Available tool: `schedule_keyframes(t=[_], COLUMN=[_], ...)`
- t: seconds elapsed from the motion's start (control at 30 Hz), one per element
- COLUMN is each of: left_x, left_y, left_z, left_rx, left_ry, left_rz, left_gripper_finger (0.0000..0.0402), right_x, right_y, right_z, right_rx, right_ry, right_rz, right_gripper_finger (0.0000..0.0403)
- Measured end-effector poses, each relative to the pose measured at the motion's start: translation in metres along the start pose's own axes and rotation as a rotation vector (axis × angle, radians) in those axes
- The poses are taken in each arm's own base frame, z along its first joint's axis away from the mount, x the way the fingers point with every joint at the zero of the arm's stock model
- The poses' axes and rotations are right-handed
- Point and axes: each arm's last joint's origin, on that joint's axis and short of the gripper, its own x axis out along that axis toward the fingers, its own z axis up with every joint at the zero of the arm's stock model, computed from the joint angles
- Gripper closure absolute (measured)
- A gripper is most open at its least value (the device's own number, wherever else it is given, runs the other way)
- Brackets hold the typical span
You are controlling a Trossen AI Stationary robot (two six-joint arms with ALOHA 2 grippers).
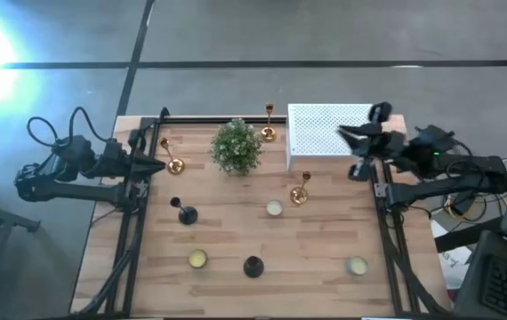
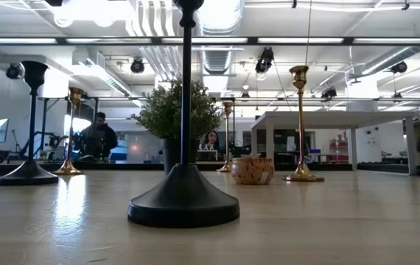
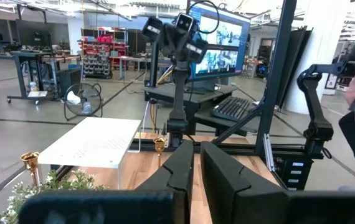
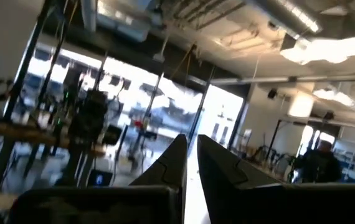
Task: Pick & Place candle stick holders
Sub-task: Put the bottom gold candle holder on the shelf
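Two end effectors hang closed and empty; the left end effector (image 1: 157, 165) has a gold candle stick holder (image 1: 174, 164) just beside its tip; the right end effector (image 1: 342, 132) hovers over the white perforated box (image 1: 320, 133), another gold holder (image 1: 300, 194) nearby on the counter (image 1: 227, 236).

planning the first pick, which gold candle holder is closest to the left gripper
The gold candle holder at the table's left edge, just off the left gripper. The other two gold ones stand past the plant.

Left arm extends inward from the table's left edge, its left gripper (image 1: 157, 166) closed and empty. Right arm reaches inward from the right edge, its right gripper (image 1: 342, 132) likewise closed, empty, raised.
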Motion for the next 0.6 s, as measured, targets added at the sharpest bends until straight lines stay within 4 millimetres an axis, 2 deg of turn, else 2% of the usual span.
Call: schedule_keyframes(t=[0.13,0.27,0.43,0.6], left_x=[0.000,0.000,0.000,0.000], left_y=[0.000,0.000,0.000,0.000], left_z=[0.000,0.000,0.000,0.000], left_rx=[0.000,0.000,0.000,0.000], left_ry=[0.000,0.000,0.000,0.000], left_rz=[0.000,0.000,0.000,0.000], left_gripper_finger=[0.0367,0.0367,0.0367,0.0367], right_x=[0.021,0.028,0.018,-0.001], right_y=[0.005,0.012,0.028,0.048], right_z=[-0.015,-0.021,-0.029,-0.034], right_rx=[0.006,0.075,0.205,0.342], right_ry=[0.282,0.571,0.861,0.984], right_rz=[0.083,0.192,0.294,0.329], right_gripper_finger=[0.0369,0.0369,0.0369,0.0369])
